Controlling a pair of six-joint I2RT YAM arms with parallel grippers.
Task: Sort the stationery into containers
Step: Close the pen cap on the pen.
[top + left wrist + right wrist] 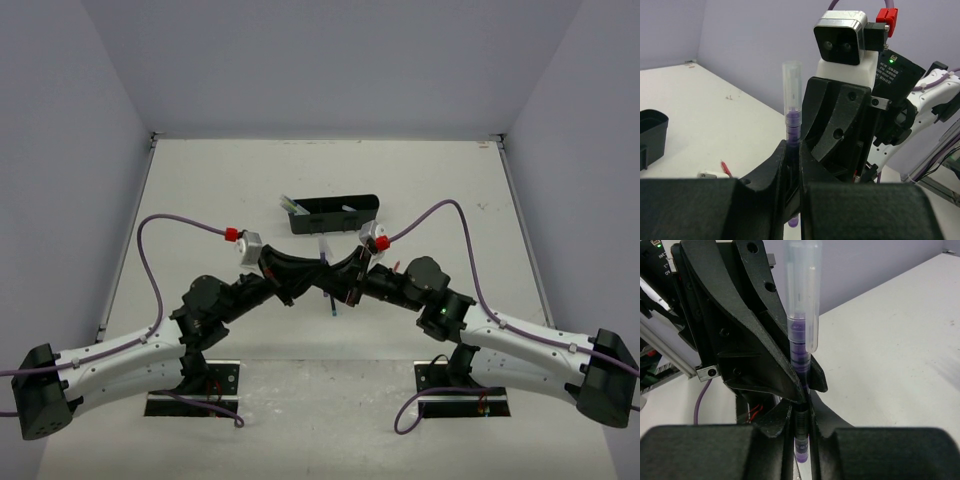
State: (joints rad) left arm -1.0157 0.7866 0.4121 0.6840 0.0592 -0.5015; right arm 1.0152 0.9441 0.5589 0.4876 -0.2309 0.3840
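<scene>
**Q:** Where do the two arms meet?

**A:** Above the middle of a white table (200, 190), just on the near side of a long black tray (335, 214). The left gripper (314, 272) reaches in from the left and the right gripper (339, 284) from the right. Their tips are almost touching.

**Q:** What is between them?

**A:** One pen (327, 285), with purple ink in a clear barrel and a clear cap. Both grippers hold it. In the left wrist view it stands upright, cap on top, and the left jaws are narrow and pressed against its lower part. In the right wrist view the right jaws are also narrow. They clamp the barrel below the left ones, and the purple tip shows between them. The tip does not touch the table.

**Q:** And the tray?

**A:** It lies on the table beyond the grippers, and neither gripper touches it. A few pens (290, 204) stick out at its left end. In the left wrist view a red pen (726, 168) lies loose on the table, near the tray but outside it.
</scene>
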